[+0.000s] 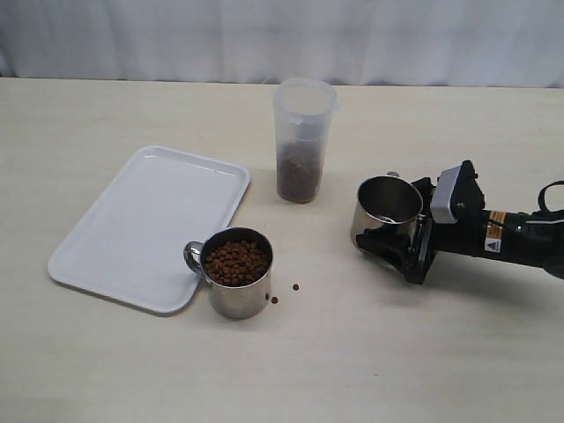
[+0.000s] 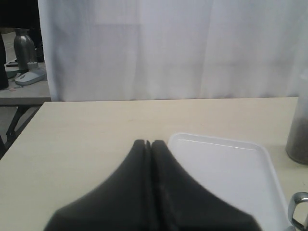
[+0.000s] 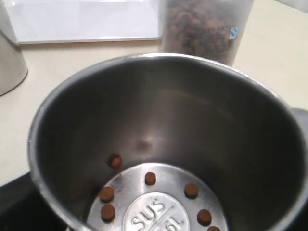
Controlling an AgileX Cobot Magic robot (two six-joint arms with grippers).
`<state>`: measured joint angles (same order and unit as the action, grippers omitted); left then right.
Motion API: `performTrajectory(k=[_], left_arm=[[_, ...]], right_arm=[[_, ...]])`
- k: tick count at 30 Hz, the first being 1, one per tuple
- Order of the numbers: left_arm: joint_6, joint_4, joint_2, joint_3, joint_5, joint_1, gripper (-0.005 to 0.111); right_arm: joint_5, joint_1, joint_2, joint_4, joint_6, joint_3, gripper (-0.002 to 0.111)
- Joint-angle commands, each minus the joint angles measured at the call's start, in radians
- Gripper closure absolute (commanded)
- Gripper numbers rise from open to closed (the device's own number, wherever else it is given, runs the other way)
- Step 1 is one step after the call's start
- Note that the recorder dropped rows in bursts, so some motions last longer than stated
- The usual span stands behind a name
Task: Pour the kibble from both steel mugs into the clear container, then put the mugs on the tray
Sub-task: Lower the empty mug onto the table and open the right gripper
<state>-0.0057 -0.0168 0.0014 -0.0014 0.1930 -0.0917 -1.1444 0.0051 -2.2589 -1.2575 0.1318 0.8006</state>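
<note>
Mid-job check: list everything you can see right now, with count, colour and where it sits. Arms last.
tray: one, white, left side of the table.
clear container: one, translucent, back centre, part-filled with kibble.
full steel mug: one, shiny silver, by the tray's near corner, heaped with brown kibble.
near-empty steel mug: one, shiny silver, right of the container, few pellets inside.
loose kibble: two pellets, brown, on the table beside the full mug.
table: one, pale beige.
curtain: one, white, behind the table.
left gripper: one, black, jaws shut and empty, near the tray.
right gripper: one, black, jaws around the near-empty mug.
</note>
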Motion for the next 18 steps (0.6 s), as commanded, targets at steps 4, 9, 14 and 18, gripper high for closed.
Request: performTrajectory(k=[4,9,14,18], left_arm=[[-0.011,0.001,-0.001,0.001,-0.012,-0.003,0.107],[-0.011,0.001,-0.001,0.001,-0.012,-0.003,0.107],[-0.011,0.001,-0.001,0.001,-0.004,-0.003,0.107],[-0.011,0.001,-0.001,0.001,-0.004,-0.003,0.107]], right_arm=[[-0.016,-0.003,-0.004,0.016,-0.003,0.002,0.104],[-0.032,-0.003,-0.002,0.014,-0.003,0.002,0.103],[-0.032,-0.003,-0.002,0.014,-0.003,0.002,0.065],[-0.034,-0.005,0.003,0.014,-0.003,0.002,0.028]])
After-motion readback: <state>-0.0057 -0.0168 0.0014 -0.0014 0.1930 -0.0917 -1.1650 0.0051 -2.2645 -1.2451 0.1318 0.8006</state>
